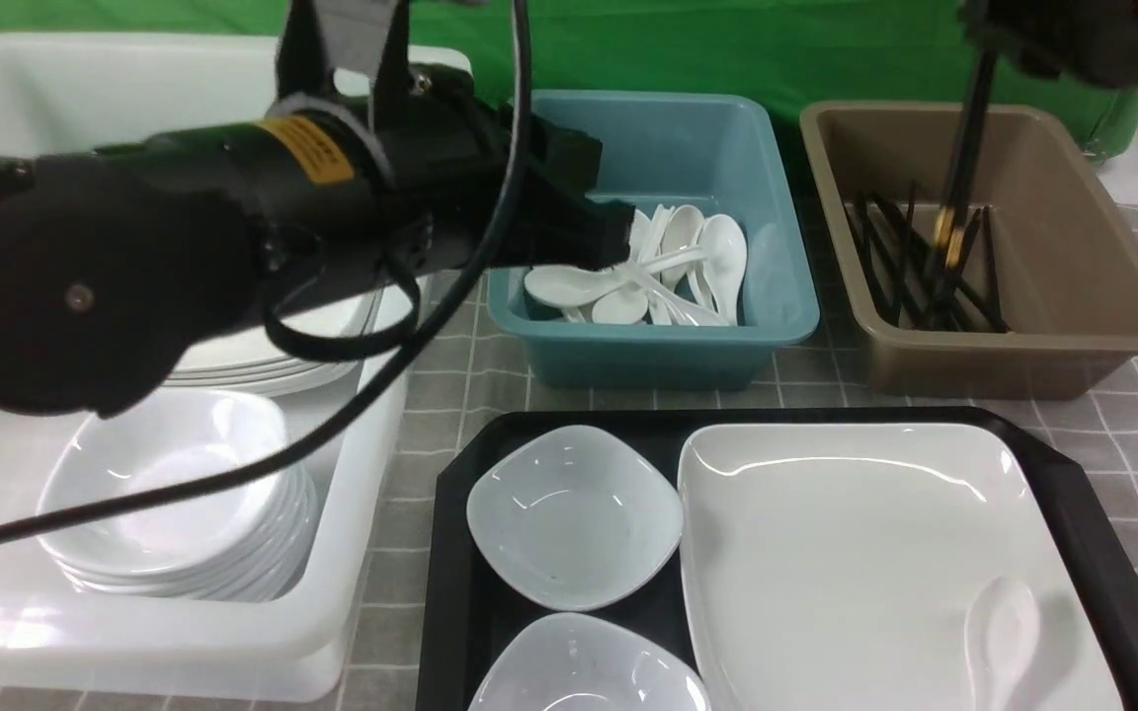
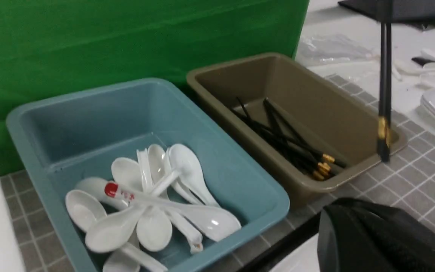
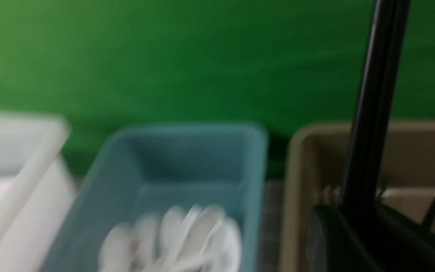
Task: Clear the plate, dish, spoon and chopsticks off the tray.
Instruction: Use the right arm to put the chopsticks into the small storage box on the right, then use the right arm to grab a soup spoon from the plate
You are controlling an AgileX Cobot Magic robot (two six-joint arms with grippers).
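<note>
The task is at an early stage. The chopsticks (image 1: 964, 148) are the only thing off the tray (image 1: 450, 553), and they are not yet let go. The right claw (image 1: 989, 44) is clenched on their middle. They hang nearly upright, gold-banded ends down, above the brown tub (image 1: 1073, 326), where a pile of black sticks (image 1: 890, 267) lies. Their tips touch neither the tub floor nor that pile.

Everything else is left to clear. The plate (image 1: 855, 553) fills the tray's right side. The spoon (image 1: 1002, 622) lies on the plate near its near right corner. A small dish (image 1: 574, 513) and a second small dish (image 1: 589, 676) sit just beside the plate on its left, one behind the other.

The right arm is raised high at the back right, above the brown tub, and only its wrist shows at the top edge of the front view. The left arm stretches in from the left above the white bin (image 1: 352, 632), which holds stacked plates and dishes. The left claw (image 1: 616, 237) is clenched on nothing and hovers at the near left side of the blue tub (image 1: 776, 326), over its heap of white spoons (image 1: 628, 286). Both tubs stand on the counter (image 1: 450, 395) behind the tray.
</note>
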